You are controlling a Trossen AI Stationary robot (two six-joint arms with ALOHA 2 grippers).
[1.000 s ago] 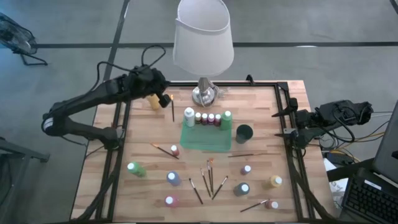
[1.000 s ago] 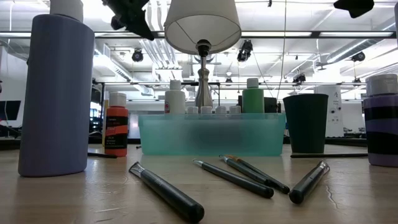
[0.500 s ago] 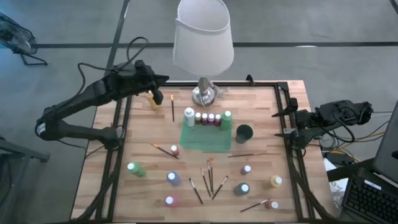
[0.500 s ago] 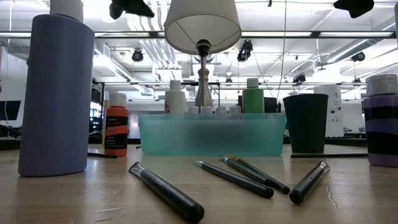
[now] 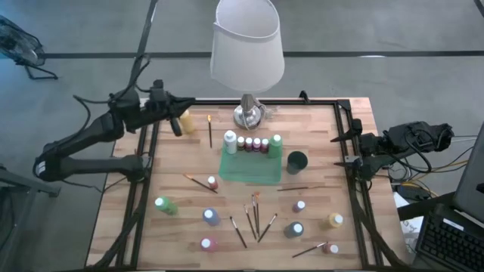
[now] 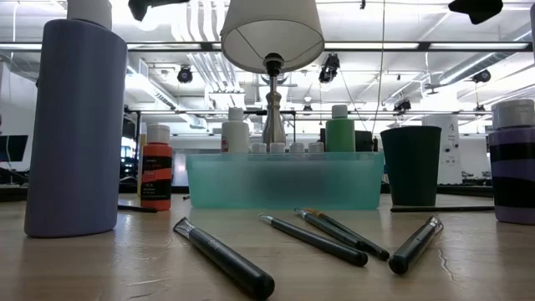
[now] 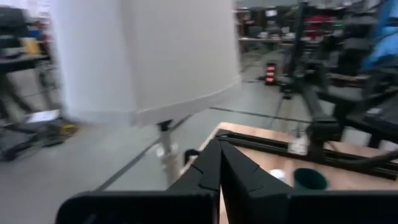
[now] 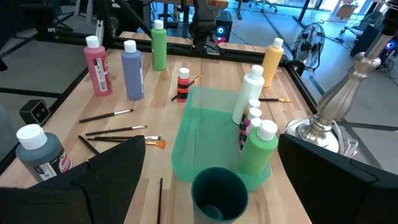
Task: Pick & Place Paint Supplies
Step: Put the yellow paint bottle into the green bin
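Six white-capped paint bottles (image 5: pixel 252 143) stand upright along the far edge of a green tray (image 5: pixel 250 168). Other bottles (image 5: pixel 211 216) stand scattered across the table, with thin paintbrushes (image 5: pixel 254 214) lying flat between them.

Two dark, near-black arms of slim tubular links with bulkier rounded joints. Left arm (image 5: pixel 91 140): thin black cables looping loose above the wrist block. Left gripper (image 7: pixel 219 165): matte black, angular fingers tapering to wedge-shaped tips with flat faces and sharp edges. Right arm (image 5: pixel 397 143): chunky black housing, more black cabling trailing behind. Right gripper (image 8: pixel 211 177): broad, flat, matte black fingers (image 8: pixel 106 177) with bevelled edges.
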